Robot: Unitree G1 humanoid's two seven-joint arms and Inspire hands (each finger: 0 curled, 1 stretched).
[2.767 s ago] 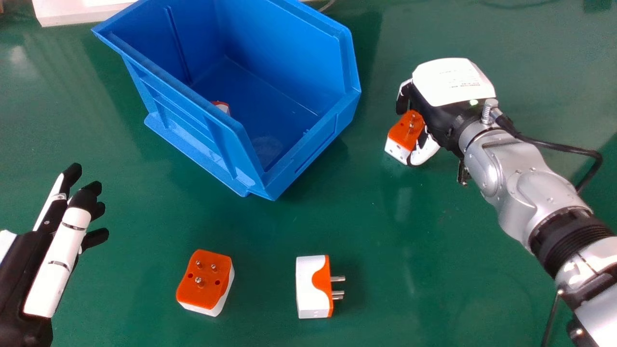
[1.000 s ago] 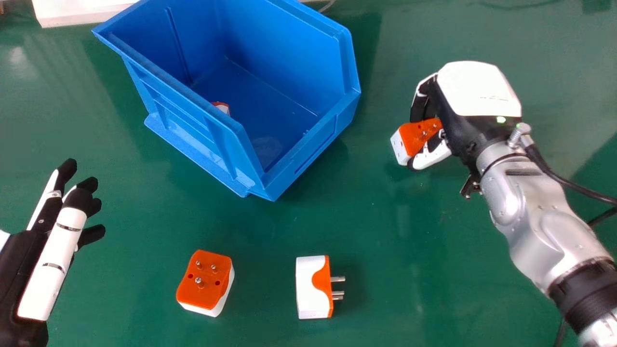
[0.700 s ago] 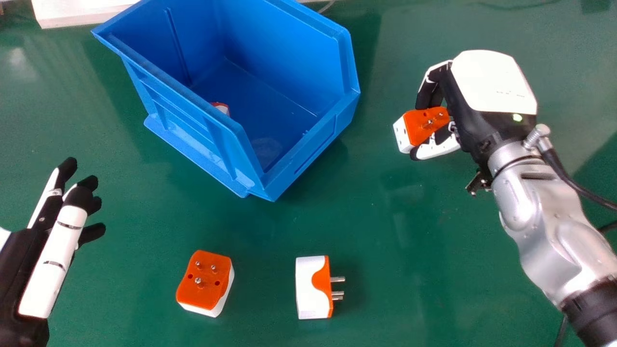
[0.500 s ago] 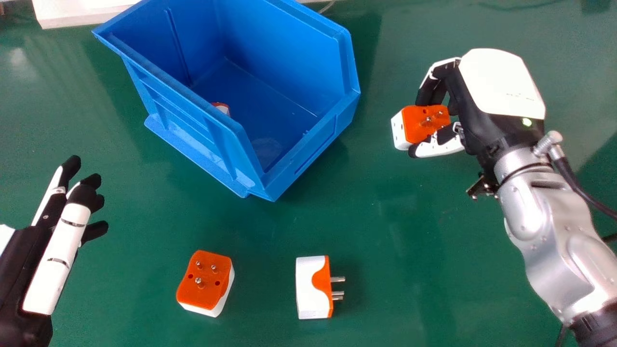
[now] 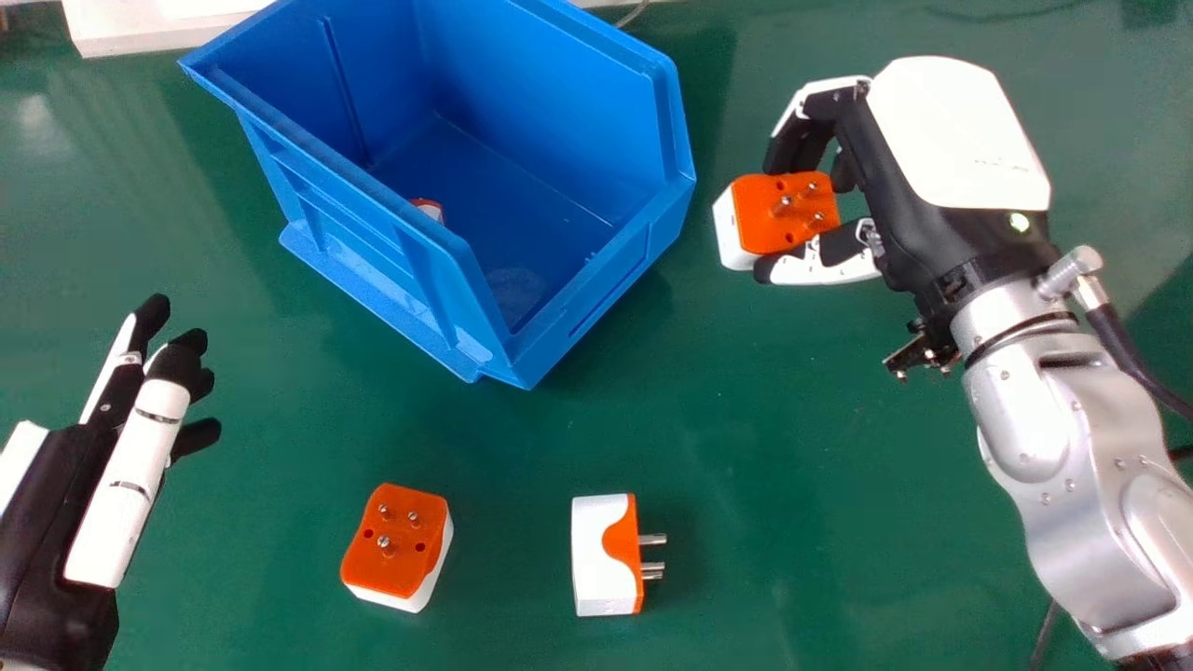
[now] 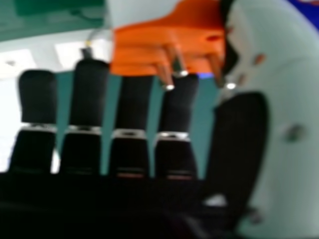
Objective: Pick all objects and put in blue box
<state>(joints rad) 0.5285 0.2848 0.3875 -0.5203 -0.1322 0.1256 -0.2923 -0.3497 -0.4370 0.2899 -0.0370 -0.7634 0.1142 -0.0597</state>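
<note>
Right hand [image 5: 955, 140]: fingers curled in partway, thumb opposed, pinching an orange-and-white plug adapter [image 5: 778, 214] between them. In the head view the adapter's orange face and metal pins pointed up toward the camera, its white body showing along the left. Held outside the blue box [image 5: 457, 280], just off its right side.

Box stood on the green surface [image 5: 792, 447], open toward the top; a small red-and-white piece [image 5: 429, 210] lay inside, mostly hidden by the near left wall.

Nearer the robot, two more on the surface, well apart from the box: an adapter with pins up [image 5: 396, 545], and to its right a sideways adapter [image 5: 601, 559], pins pointing right.

Left hand [image 5: 126, 494] at the left edge, fingers extended, nothing held.
</note>
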